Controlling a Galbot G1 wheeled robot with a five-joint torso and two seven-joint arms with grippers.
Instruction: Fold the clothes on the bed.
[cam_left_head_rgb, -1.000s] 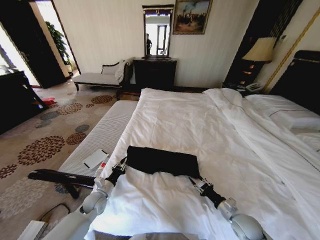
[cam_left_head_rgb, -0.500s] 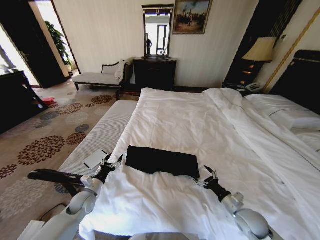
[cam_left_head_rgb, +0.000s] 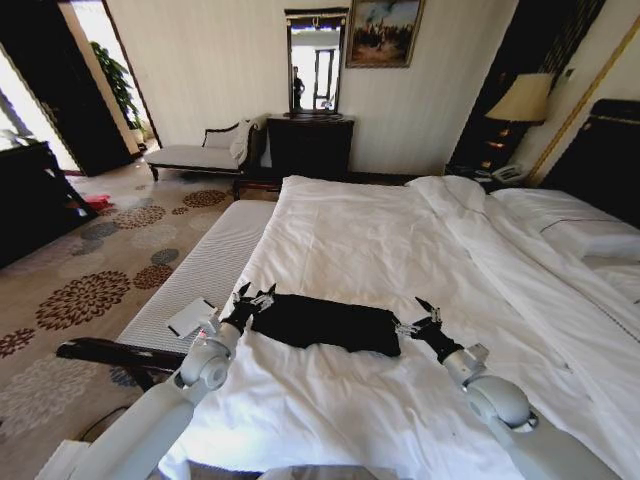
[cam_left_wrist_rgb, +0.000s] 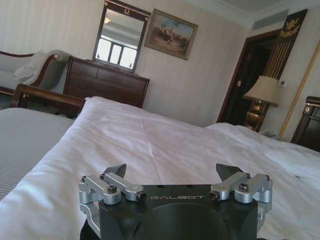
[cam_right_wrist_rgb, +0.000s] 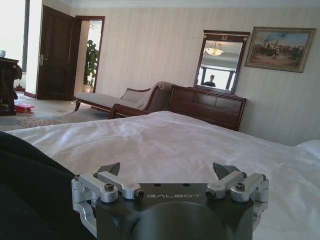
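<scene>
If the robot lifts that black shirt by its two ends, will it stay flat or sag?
Probably sag: the shirt lies limp, following the soft duvet, so it looks floppy. It seems thin, so likely light. Both open grippers, left and right, sit at its ends; the middle would droop.

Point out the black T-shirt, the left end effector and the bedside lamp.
black T-shirt (cam_left_head_rgb: 325, 322), head view, middle of the cloth.
left end effector (cam_left_head_rgb: 255, 296), head view, between its fingertips.
bedside lamp (cam_left_head_rgb: 521, 100), head view, its shade.

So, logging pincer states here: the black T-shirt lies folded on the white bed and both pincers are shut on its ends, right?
Not quite. The black T-shirt does lie folded on the white bed, but the left pincer and right pincer are open at its ends, gripping nothing; both wrist views show spread fingers.
</scene>
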